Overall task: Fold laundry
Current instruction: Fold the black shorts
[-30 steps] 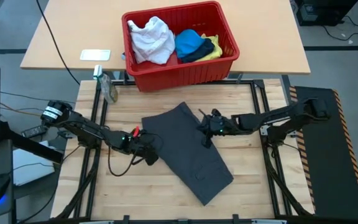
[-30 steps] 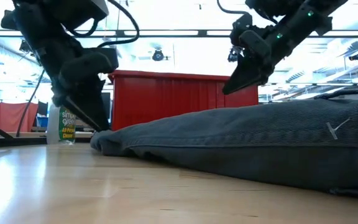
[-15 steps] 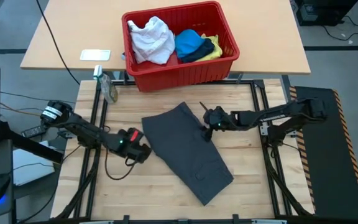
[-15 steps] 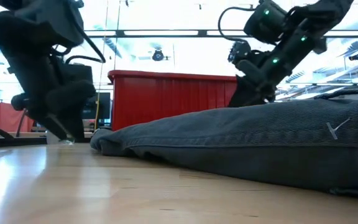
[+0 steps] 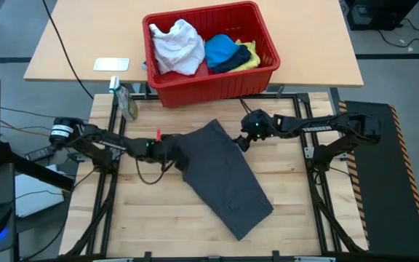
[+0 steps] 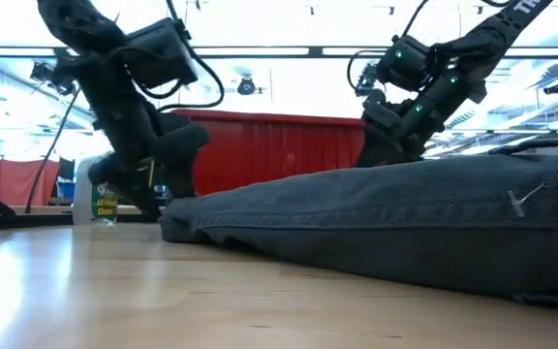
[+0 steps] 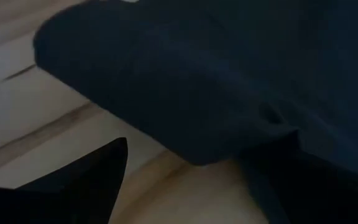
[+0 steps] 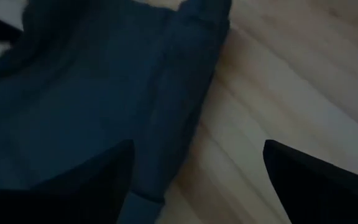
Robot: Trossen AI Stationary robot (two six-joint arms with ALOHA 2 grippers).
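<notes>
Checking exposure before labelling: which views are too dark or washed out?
Both wrist views are dim: the dark grey garment reads near-black, claw fingers mere silhouettes. The low view is backlit by ceiling lights, so the arms go dark. The high view is evenly lit.

Left gripper [image 5: 174, 151] shifts farther, now at left far corner of dark grey cloth garment [image 5: 220, 177]. Right gripper [image 5: 243, 140] moves farther too, to garment's right far edge.

Bright ceiling strips flare white in the low view, while both wrist views are dim and blurred
</notes>
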